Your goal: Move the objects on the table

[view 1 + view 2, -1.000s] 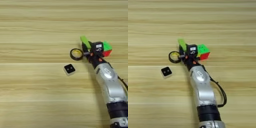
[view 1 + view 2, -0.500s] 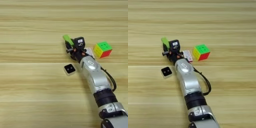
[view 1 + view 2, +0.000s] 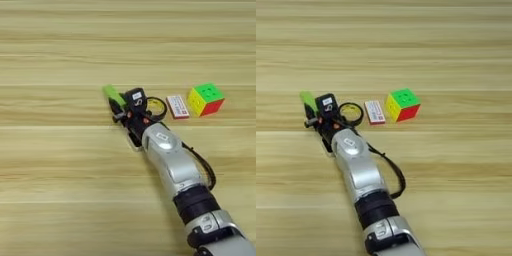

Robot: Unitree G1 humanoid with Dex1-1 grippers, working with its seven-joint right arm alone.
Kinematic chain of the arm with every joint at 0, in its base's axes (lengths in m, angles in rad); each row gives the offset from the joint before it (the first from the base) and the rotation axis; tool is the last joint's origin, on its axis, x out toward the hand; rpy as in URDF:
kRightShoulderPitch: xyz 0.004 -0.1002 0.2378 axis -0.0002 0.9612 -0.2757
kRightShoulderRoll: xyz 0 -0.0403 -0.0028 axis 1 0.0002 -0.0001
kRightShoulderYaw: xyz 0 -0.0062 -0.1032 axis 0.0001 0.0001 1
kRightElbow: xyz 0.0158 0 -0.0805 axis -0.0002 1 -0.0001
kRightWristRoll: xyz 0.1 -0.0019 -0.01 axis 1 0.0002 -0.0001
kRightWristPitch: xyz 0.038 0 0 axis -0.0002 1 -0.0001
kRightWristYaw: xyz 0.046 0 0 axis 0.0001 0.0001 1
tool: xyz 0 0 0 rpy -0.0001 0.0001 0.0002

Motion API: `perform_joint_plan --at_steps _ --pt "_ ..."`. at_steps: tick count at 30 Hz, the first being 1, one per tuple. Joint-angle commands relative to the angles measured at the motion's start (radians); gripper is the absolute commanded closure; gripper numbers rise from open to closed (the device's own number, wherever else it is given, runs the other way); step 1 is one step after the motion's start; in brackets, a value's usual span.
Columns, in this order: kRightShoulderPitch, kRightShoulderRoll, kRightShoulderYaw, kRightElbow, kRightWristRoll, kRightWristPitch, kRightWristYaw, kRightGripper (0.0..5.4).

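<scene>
The right gripper (image 3: pixel 125 107) is holding the bright green bar (image 3: pixel 113 94). Lying in a row to its right on the wooden bench (image 3: pixel 60 190): black-yellow tape ring (image 3: pixel 155 108), white-red flat box (image 3: pixel 177 106), multicoloured puzzle cube (image 3: pixel 205 98).

the wide wooden table (image 3: pixel 60 55) is pale tan with darker horizontal plank lines. the small puzzle cube (image 3: pixel 205 99) shows a bright green top, a yellow left face and a red right face. the flat little box (image 3: pixel 177 106) is white with red markings. the tape ring (image 3: pixel 156 107) is black with yellow at its inner edge. the short bar (image 3: pixel 113 95) is bright green. the robot forearm (image 3: pixel 172 162) is silver, turning black near the wrist, and its gripper (image 3: pixel 131 104) is black with a white label.
</scene>
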Motion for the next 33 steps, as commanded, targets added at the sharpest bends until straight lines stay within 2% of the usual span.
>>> perform_joint_plan --at_steps 1,9,33 --pt "-0.049 0.018 0.003 -0.016 -0.001 -0.046 0.000 4.02" --pt "-0.052 0.015 -0.009 0.029 0.008 -0.053 0.009 4.02" --pt "-0.055 0.016 -0.016 0.034 0.001 -0.058 0.013 4.02"
